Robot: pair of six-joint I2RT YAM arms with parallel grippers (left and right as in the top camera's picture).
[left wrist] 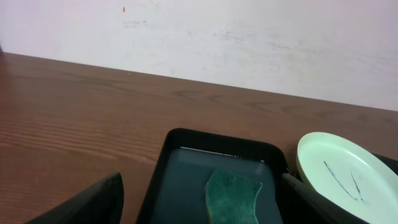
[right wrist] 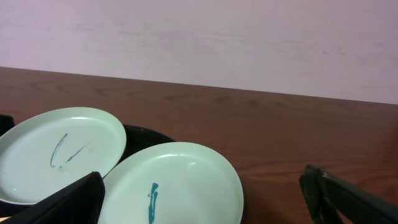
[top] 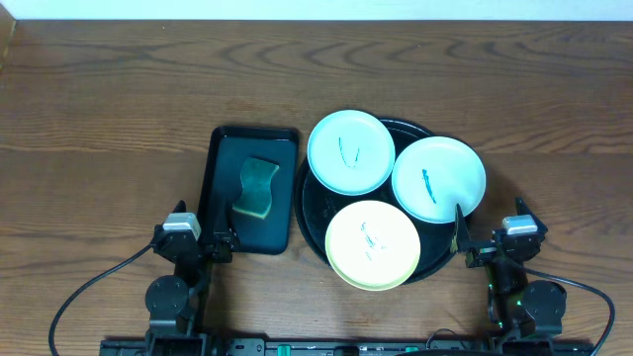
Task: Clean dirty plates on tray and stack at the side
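Observation:
The round black tray (top: 309, 210) holds three dirty plates: a mint-blue plate (top: 350, 150) at the back left, a white plate (top: 438, 178) at the right and a pale yellow plate (top: 373, 244) at the front. Each has thin green-blue scribbles. My left gripper (top: 198, 242) is open and empty, raised at the near end of the rectangular tray. My right gripper (top: 490, 247) is open and empty, just right of the round tray. The right wrist view shows the white plate (right wrist: 180, 186) between the open fingers (right wrist: 205, 205) and the mint-blue plate (right wrist: 62, 152) to its left.
A small rectangular black tray (top: 213, 188) left of the round tray holds a green and yellow sponge (top: 257, 186). The left wrist view shows that tray (left wrist: 217, 140), the sponge (left wrist: 231, 196) and the mint-blue plate (left wrist: 345, 174). A pale wall runs behind the wooden table.

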